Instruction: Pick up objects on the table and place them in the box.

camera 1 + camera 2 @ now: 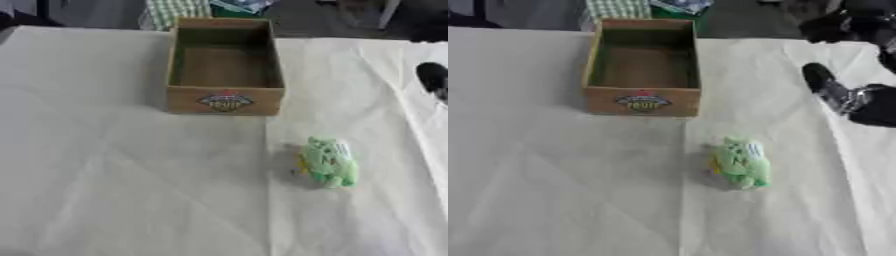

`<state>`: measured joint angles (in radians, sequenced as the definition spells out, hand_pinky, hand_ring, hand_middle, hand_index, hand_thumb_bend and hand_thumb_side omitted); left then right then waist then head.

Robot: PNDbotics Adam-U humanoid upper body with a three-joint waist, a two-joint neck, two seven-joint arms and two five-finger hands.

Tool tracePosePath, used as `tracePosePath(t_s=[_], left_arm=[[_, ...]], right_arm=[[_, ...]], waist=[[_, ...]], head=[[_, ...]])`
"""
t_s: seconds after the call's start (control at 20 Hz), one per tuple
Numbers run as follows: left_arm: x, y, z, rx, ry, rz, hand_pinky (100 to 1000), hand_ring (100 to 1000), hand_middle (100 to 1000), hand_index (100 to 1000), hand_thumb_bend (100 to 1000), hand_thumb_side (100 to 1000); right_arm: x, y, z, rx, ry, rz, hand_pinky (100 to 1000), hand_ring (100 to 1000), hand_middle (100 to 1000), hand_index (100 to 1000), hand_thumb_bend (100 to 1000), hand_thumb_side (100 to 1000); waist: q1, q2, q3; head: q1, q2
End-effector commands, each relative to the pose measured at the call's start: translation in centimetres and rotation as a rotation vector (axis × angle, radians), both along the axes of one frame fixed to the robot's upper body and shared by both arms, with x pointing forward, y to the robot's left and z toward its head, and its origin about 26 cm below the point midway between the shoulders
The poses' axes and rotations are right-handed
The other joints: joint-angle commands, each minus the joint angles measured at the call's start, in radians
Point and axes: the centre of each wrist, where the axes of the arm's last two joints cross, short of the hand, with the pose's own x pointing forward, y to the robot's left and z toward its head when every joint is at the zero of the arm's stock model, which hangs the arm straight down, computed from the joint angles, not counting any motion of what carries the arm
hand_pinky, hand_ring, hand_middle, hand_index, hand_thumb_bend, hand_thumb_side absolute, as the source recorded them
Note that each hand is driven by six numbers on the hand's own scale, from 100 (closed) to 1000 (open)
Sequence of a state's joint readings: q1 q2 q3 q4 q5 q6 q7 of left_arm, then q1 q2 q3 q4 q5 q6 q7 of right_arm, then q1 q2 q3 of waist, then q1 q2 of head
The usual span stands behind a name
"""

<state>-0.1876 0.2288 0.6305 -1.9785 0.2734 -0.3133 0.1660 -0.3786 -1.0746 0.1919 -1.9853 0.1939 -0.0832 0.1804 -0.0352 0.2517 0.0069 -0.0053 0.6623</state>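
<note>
A small green plush toy (328, 162) with a white tag and a bit of yellow lies on the white table cover, right of centre. An open brown wooden box (225, 65) with a printed label on its front wall stands behind it at mid-table, nothing visible inside. My right hand (833, 92) hangs above the table at the right edge, up and to the right of the toy and apart from it; a dark finger with a silver joint shows, and its pose is unclear. My left hand is out of sight.
The white cover (105, 165) spreads wide to the left and front. Beyond the table's far edge lie a green checked cloth (175, 10) and dark shapes.
</note>
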Motion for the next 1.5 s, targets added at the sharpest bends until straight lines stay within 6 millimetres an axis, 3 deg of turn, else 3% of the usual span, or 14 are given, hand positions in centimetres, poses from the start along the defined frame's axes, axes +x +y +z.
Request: tracePosePath(t_s=[0.05,0.45,0.5,0.65,0.8,1.15,1.5], left_arm=[[-0.1,-0.1,1.2,0.033,-0.029,-0.015,798,615,587,805,158,633],[0.0,-0.3,1.1,0.031,-0.026,-0.028,799,614,587,804,157,633],[0.0,-0.3,1.1,0.03,-0.026,-0.029,798,614,587,805,157,633],[0.0,-0.3,1.1,0.029,-0.026,-0.032,799,614,587,804,157,632],[0.0,-0.3,1.0,0.025,-0.024,-0.034,799,614,587,805,158,632],[0.0,-0.3,0.9,0.023,-0.022,-0.037,800,614,586,804,157,630],[0.0,-0.4,0.8,0.019,-0.018,-0.044,802,613,586,804,157,630]], right_arm=[[-0.6,-0.5,1.6,-0.126,-0.012,-0.002,831,815,801,903,204,716],[-0.5,0.3,1.5,-0.175,0.12,0.044,849,832,784,981,311,644],[-0.5,0.5,1.4,-0.182,0.151,0.04,857,835,779,996,390,585],[-0.4,0.8,1.5,-0.201,0.234,0.021,870,849,779,1000,511,505],[-0.3,1.3,1.7,-0.215,0.287,-0.003,882,872,812,1000,603,493],[-0.1,2.5,1.7,-0.278,0.318,-0.046,880,896,858,1000,611,486],[0.2,4.0,0.4,-0.318,0.406,-0.098,907,892,855,1000,609,484]], waist=[[0.004,-0.013,0.005],[0.008,-0.013,0.016],[0.008,-0.013,0.017],[0.009,-0.013,0.018],[0.01,-0.013,0.02],[0.011,-0.014,0.023],[0.012,-0.012,0.028]], head=[[-0.017,-0.017],[-0.038,-0.018],[-0.04,-0.018],[-0.045,-0.019],[-0.047,-0.02],[-0.054,-0.019],[-0.058,-0.02]])
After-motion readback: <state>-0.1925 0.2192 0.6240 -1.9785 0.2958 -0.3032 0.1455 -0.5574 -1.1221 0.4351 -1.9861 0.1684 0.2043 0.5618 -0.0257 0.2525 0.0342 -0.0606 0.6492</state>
